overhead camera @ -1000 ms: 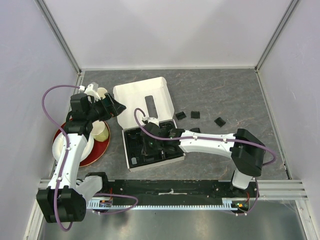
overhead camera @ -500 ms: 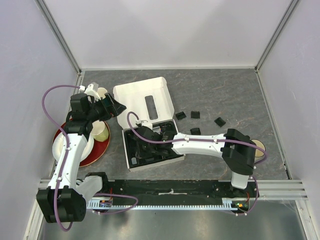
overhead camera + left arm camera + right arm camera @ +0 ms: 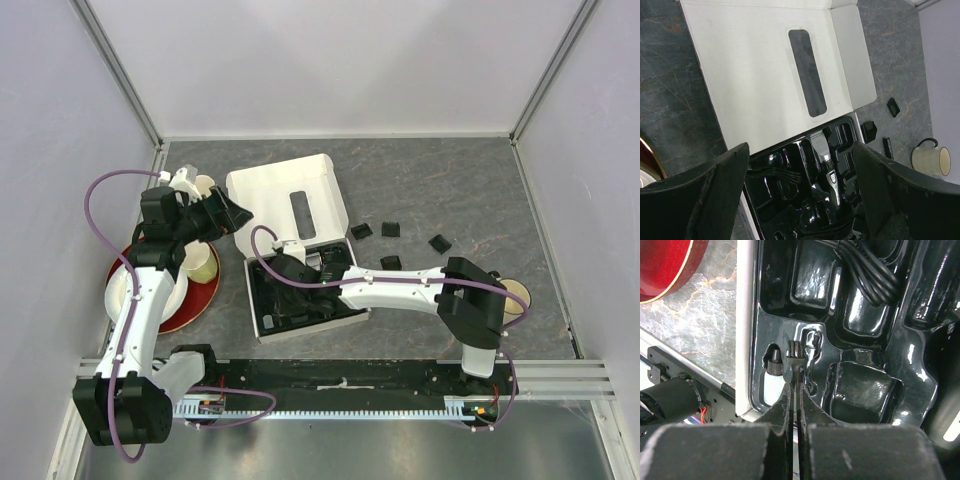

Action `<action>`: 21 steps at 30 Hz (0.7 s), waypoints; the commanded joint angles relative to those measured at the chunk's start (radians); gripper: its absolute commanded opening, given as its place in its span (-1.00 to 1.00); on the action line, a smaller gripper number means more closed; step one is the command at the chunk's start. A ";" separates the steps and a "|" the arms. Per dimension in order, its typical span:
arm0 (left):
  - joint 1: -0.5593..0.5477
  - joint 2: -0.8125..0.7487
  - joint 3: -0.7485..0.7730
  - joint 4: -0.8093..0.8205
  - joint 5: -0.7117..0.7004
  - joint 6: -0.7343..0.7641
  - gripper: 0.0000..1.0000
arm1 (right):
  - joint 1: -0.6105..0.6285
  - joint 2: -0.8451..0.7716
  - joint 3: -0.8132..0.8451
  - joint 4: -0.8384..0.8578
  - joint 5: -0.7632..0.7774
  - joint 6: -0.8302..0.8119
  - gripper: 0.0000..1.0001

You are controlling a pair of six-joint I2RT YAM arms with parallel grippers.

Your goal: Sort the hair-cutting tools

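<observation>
My right gripper (image 3: 284, 287) is low over the black tray (image 3: 262, 298) in the white box. In the right wrist view it (image 3: 795, 390) is shut on the tiny brush (image 3: 792, 359), bristles pointing away, at a slot beside a small white bottle (image 3: 772, 376). The silver-and-black clipper (image 3: 828, 167) lies in the tray. Black comb guards (image 3: 361, 231) (image 3: 390, 229) (image 3: 439, 242) lie on the table right of the box. My left gripper (image 3: 232, 215) is open and empty, hovering by the box lid (image 3: 285, 200); it (image 3: 800, 167) looks down on the tray.
A red plate (image 3: 200, 297) with cream mugs (image 3: 200, 262) stands at the left. Another cream mug (image 3: 515, 297) stands at the right by my right arm. A black cable (image 3: 865, 275) is coiled in the tray. A black comb guard lies beside the box.
My right gripper has moved slightly left over the tray with the brush, near its front-left corner. Its elbow swung left, uncovering the right mug. The left arm has not moved.
</observation>
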 commanded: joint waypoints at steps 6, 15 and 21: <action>0.002 -0.018 0.008 0.025 0.024 0.008 0.81 | 0.011 0.027 0.061 -0.020 0.054 -0.027 -1.00; 0.002 -0.019 0.008 0.025 0.026 0.009 0.81 | 0.038 0.066 0.084 -0.061 0.093 -0.045 -1.00; 0.002 -0.019 0.008 0.025 0.027 0.008 0.81 | 0.060 0.090 0.131 -0.135 0.172 -0.054 -1.00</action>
